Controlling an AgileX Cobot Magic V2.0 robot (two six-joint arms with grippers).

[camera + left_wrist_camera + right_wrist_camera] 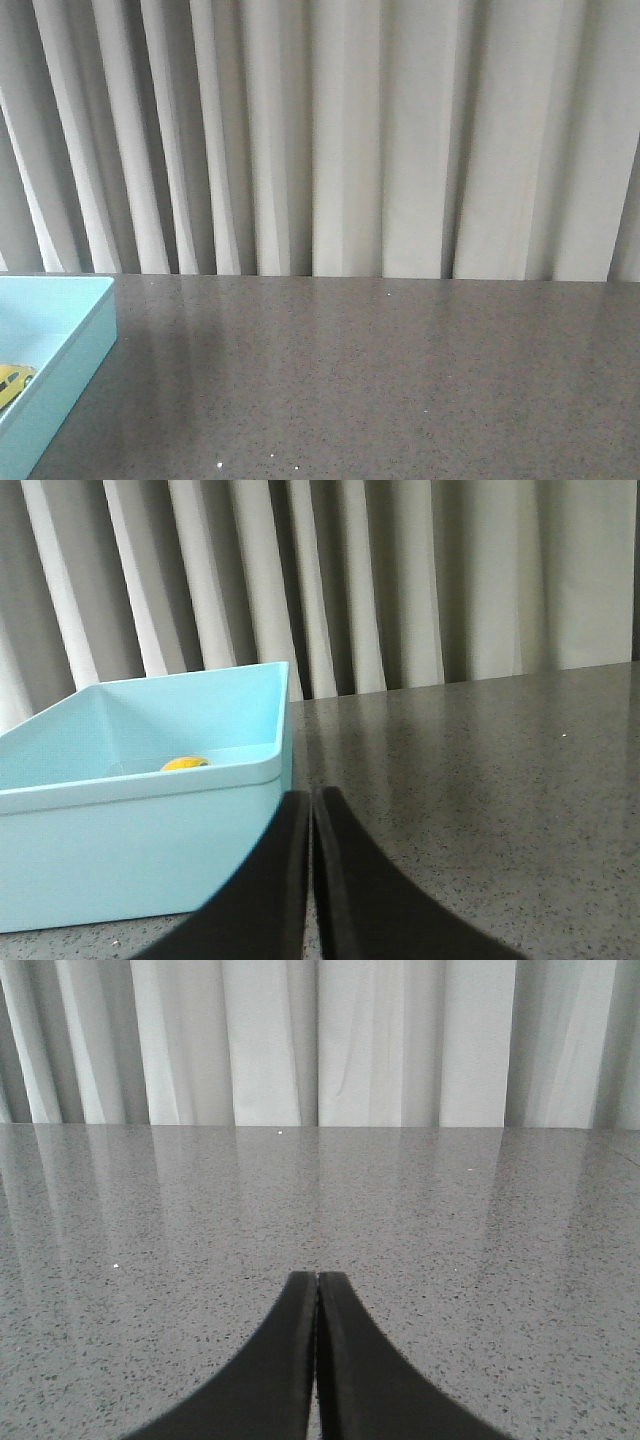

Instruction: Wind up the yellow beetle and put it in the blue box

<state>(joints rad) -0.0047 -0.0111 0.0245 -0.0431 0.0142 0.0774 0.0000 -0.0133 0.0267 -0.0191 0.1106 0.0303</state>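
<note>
The blue box (75, 345) stands at the table's left front edge, cut off by the frame. The yellow beetle (12, 382) lies inside it, only partly in view. In the left wrist view the box (140, 850) is close by and only the beetle's yellow roof (186, 764) shows over the near wall. My left gripper (311, 798) is shut and empty, just outside the box's near right corner. My right gripper (317, 1280) is shut and empty above bare table. Neither gripper shows in the front view.
The grey speckled table (380, 380) runs back to a pale pleated curtain (340, 130) along its far edge. The same curtain shows behind the table in both wrist views.
</note>
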